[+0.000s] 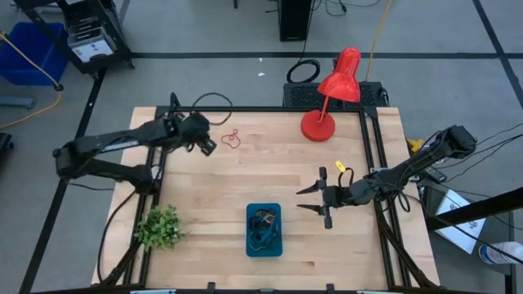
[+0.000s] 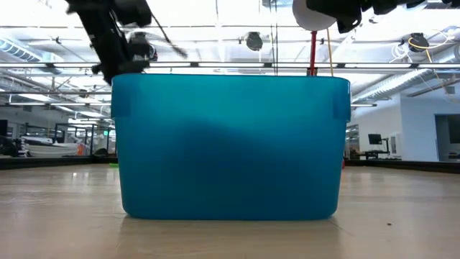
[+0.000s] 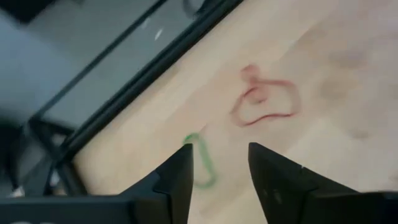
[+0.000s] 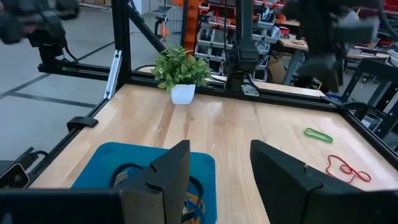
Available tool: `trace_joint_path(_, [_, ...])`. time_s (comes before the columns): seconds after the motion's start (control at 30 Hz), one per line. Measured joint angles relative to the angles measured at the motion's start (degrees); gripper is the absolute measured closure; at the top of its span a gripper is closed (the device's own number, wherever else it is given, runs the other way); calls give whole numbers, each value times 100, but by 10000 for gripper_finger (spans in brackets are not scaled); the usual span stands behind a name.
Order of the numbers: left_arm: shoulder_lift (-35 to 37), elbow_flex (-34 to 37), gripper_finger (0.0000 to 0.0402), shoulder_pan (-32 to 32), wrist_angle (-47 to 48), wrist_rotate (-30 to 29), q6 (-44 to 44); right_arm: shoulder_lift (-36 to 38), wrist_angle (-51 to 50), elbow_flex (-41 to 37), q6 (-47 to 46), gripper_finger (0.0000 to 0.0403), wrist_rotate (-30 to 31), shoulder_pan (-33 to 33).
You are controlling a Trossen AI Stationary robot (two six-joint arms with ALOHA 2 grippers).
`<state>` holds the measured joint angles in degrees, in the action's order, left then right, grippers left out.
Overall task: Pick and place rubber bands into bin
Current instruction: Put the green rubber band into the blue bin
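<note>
We see the left gripper (image 1: pixel 207 147) released at upper left, beside the red rubber band (image 1: pixel 232 139), teal bin (image 1: pixel 264 243) at lower centre, long axis vertical, right gripper (image 1: pixel 313 198) released beside it.

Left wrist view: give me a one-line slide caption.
Open left pincer above the wooden table, a green rubber band between its fingers and a red rubber band beyond.

**Wooden worktop and load**

Pale wood-plank worktop (image 1: pixel 204 188) inside a dark frame. Near the front edge, centred: teal bin (image 1: pixel 265 229) with bands inside. Front left corner: small green plant (image 1: pixel 158 226) in a white pot. Far side, right of centre: red lamp (image 1: pixel 331 94). Far left area: red rubber band (image 1: pixel 232 138), green rubber band (image 4: pixel 318 134) close by.
</note>
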<state>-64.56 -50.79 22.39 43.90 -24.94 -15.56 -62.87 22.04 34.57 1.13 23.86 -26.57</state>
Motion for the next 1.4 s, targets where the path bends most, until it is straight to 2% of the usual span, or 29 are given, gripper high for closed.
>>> trace_joint_path(0.27, [-1220,-3,269,1571,-80,988,-215,0,-50,0,0,242,-4,0])
trace_joint_path(0.5, [-2040,-3,275,2252,-72,1284,-277,0,-55,0,0,243,-7,0])
trace_joint_path(0.67, [-2458,-3,275,2383,-106,1597,-299,-2,-124,0,57,244,-7,0])
trace_joint_path(1.03, [-3153,-22,275,2383,-142,1730,-414,-2,-140,0,111,244,-7,0])
trace_joint_path(1.4, [-3260,-19,277,2383,-142,1738,-417,-2,-137,0,129,242,-2,0])
